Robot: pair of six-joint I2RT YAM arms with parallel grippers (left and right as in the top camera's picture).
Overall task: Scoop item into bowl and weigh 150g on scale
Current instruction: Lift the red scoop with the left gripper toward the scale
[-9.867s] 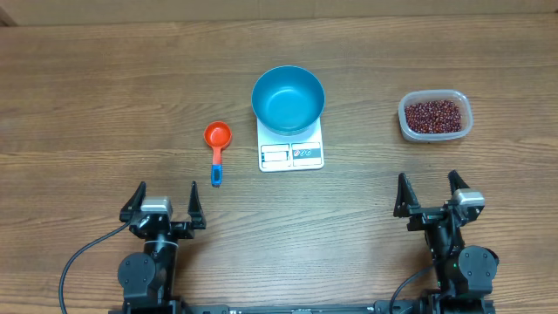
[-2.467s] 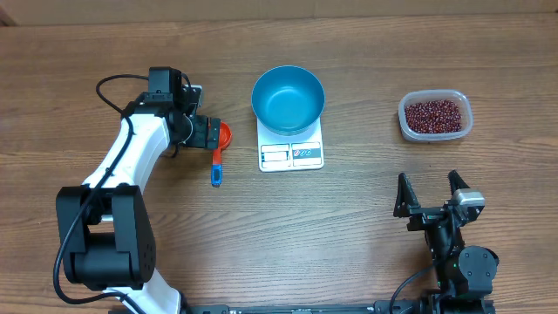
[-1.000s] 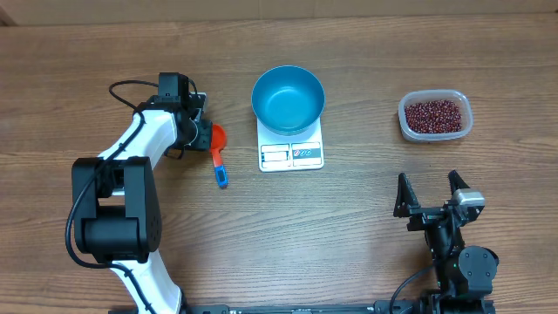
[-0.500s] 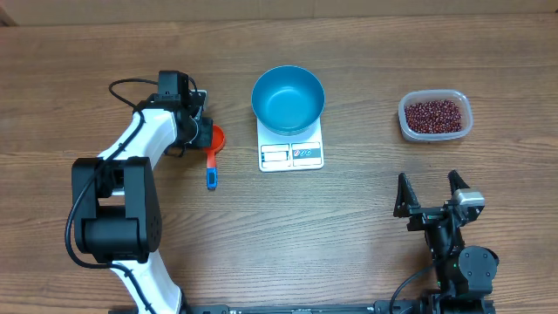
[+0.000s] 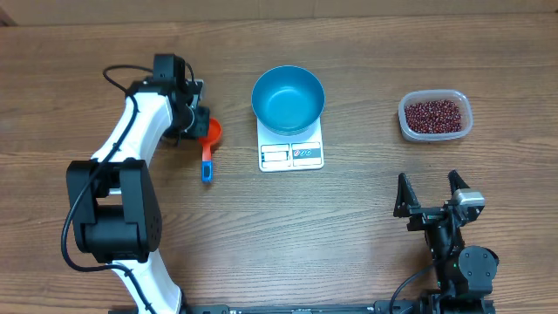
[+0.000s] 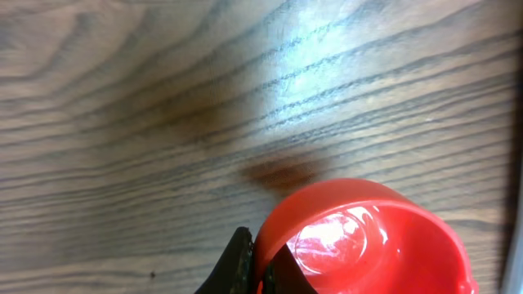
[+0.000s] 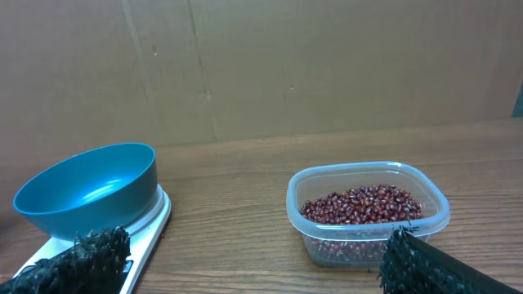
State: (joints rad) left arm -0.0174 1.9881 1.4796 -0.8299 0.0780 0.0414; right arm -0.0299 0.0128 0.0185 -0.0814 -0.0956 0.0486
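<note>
Beans lie heaped in a clear tub at the far right of the wooden surface, well apart from everything else.

The white left arm reaches from the near left edge out to the far left, its wrist bent toward the middle. The right arm sits folded at the near right edge, and its jaws stand spread wide with nothing between them.

At the far middle, the blue bowl rests on the back of the white scale. It leaves the scale's front label panel uncovered, and its inside looks bare. The right wrist view shows the bowl at left and the tub of beans at right, near each other but not touching.

Just left of the scale lies a scoop with a red cup and a blue-tipped handle that points toward the near edge. The left jaws are pressed together on the cup's rim, pinching it at the left side of the cup. The left wrist view shows the rim caught between them and a dark shadow on the wood just beyond the cup; whether the scoop is off the surface I cannot tell
</note>
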